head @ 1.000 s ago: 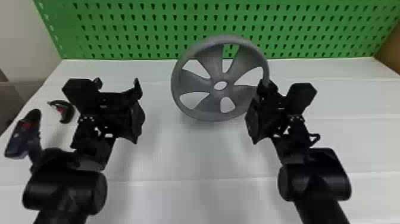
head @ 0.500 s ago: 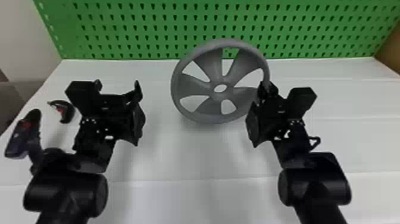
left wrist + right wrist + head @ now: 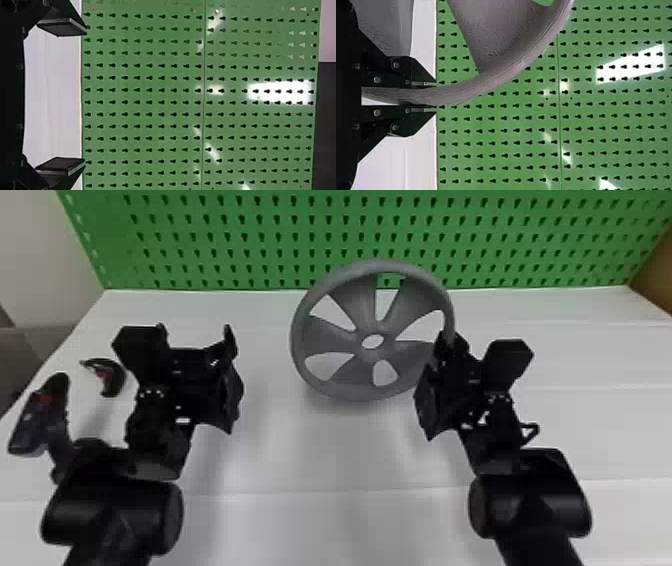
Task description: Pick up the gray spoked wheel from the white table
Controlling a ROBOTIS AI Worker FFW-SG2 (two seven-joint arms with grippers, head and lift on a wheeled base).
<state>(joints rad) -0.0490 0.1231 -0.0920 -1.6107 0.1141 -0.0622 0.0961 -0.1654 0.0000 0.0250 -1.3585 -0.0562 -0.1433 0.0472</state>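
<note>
My right gripper (image 3: pixel 448 342) is shut on the right side of the gray spoked wheel's rim; the wheel (image 3: pixel 360 392) stands steeply tilted, its face toward the head camera. A soft shadow lies below its lower rim; I cannot tell whether it touches the white table (image 3: pixel 320 470). In the right wrist view the gripper (image 3: pixel 435 97) has the curved wheel rim (image 3: pixel 466 88) between its fingers. My left gripper (image 3: pixel 196 337) is open to the left of the wheel, apart from it. The left wrist view shows that gripper (image 3: pixel 85 96) with its fingers wide apart and nothing between them.
A green pegboard (image 3: pixel 240 240) rises along the table's back edge, behind the wheel. At the left, a dark tool with red marks (image 3: pixel 40 415) and a curved black-and-red object (image 3: pixel 112 377) lie beside the left arm.
The right gripper and the wheel held in it have come slightly lower in the head view. The left gripper has hardly moved and stays open.
</note>
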